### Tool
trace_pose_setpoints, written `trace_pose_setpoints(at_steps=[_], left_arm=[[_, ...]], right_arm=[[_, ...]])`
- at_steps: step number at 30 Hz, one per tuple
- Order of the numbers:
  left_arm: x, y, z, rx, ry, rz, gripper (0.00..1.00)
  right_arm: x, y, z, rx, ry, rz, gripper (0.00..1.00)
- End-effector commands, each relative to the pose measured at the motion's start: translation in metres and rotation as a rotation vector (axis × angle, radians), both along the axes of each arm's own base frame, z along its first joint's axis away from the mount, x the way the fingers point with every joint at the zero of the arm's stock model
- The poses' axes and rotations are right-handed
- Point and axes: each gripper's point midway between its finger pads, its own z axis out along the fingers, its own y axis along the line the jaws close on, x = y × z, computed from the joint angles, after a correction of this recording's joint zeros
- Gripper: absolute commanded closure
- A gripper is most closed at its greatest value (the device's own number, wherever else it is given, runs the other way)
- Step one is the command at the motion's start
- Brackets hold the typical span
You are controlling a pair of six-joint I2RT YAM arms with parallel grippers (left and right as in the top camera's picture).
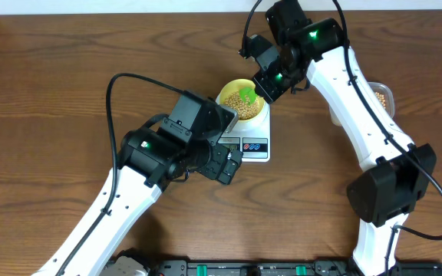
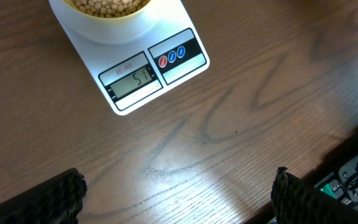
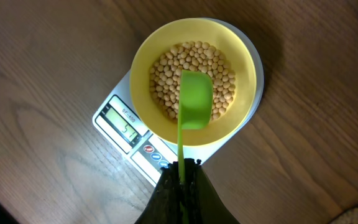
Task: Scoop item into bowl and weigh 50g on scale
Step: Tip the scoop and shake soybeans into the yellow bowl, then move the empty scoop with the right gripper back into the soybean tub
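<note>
The right gripper, clamped on the handle of a green plastic scoop, holds its cup directly over the small tan beans in the round pale yellow bowl on the flat white scale. The left gripper hangs nearby, fingers apart.

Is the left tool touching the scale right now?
Apart. Left wrist view shows a stretch of bare table between the open left tool and the scale.

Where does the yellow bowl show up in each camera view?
Overhead: bowl upper centre, on the scale.
Left wrist: only its near rim, at the top edge.
Right wrist: upper middle, green scoop over it.
Shared landmark: the scale's coloured buttons, beside the bowl.
</note>
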Motion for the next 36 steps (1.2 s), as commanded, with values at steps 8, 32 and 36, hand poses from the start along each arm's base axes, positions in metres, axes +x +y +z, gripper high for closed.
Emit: trace_pose_setpoints(at_steps=[8, 32, 36], left_arm=[[0.0, 0.0, 0.0, -0.007, 0.004, 0.001, 0.02], [0.0, 0.0, 0.0, -0.007, 0.004, 0.001, 0.02], [0.0, 0.0, 0.0, -0.007, 0.004, 0.001, 0.02]], right_arm=[[-0.004, 0.008, 0.026, 0.055, -0.047, 0.031, 0.99], [0.019, -0.053, 0.052, 0.41, 0.156, -0.224, 0.99], [0.017, -0.065, 0.069, 0.559, 0.222, -0.245, 0.99]])
